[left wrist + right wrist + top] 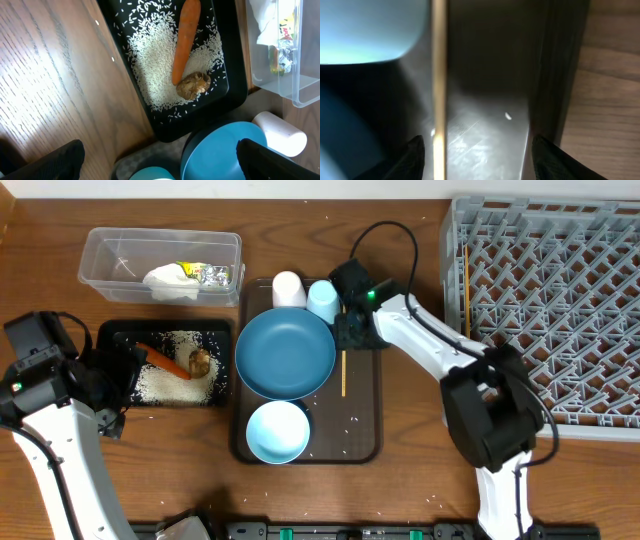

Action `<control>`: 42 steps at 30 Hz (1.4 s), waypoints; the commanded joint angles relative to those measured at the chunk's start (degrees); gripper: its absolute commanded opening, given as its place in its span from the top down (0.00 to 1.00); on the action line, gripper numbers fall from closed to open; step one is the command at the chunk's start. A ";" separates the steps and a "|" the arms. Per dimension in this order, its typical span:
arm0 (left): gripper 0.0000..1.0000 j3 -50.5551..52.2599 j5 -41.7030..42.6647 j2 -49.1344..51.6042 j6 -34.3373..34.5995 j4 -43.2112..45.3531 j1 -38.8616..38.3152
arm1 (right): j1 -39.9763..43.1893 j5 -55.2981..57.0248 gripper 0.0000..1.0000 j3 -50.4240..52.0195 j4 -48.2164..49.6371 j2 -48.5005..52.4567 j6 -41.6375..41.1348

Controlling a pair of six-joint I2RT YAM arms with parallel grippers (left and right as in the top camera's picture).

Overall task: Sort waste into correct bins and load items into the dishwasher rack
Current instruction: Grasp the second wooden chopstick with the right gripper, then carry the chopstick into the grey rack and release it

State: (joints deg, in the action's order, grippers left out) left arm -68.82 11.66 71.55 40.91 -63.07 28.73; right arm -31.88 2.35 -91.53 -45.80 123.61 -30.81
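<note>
Left pincer [160, 167] wide open, empty, above bench [50, 75] beside black tray [159, 129]; right pincer [482, 150] part-open astride chopstick [438, 75] on brown tray [485, 135], nothing gripped; stick hugs one finger, so best to centre it, squeeze firmly, lift level toward rack [560, 300].

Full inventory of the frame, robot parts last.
rack: 1, grey, right side
tub: 1, clear, top left
tissue: 1, white, in tub
foil wrapper: 1, green-yellow, in tub
black tray: 1, black, left
rice: loose, white, in black tray
carrot: 1, orange, on rice
food lump: 1, brown, beside carrot
serving tray: 1, brown, centre
plate: 1, dark blue, serving tray
bowl: 1, light blue, serving tray
white cup, light blue cup: 2, on serving tray
chopsticks: 2, wooden, one on serving tray, one at rack edge
left gripper: open, by black tray
right gripper: open, chopstick between fingers
</note>
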 commanded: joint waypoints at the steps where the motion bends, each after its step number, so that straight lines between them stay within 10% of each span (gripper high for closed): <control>1: 0.02 0.02 -0.37 -0.39 0.52 -0.33 0.24 | -0.98 0.42 0.38 -0.15 0.15 1.46 -1.97; 9: 0.02 0.02 -0.35 -0.39 0.55 -0.33 0.24 | -1.01 0.44 0.46 -0.15 0.13 2.21 -1.95; 26: 0.02 0.02 -0.37 -0.39 0.52 -0.33 0.24 | -0.98 4.68 0.99 -0.15 -1.60 2.21 -1.31; 42: 0.02 0.02 -0.37 -0.39 0.55 -0.33 0.24 | 5.77 4.61 0.99 -0.31 -2.47 -10.34 3.80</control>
State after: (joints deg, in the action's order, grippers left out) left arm -68.82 11.66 71.55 40.93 -63.07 28.73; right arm -29.32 5.96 -91.31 -48.42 120.95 -30.28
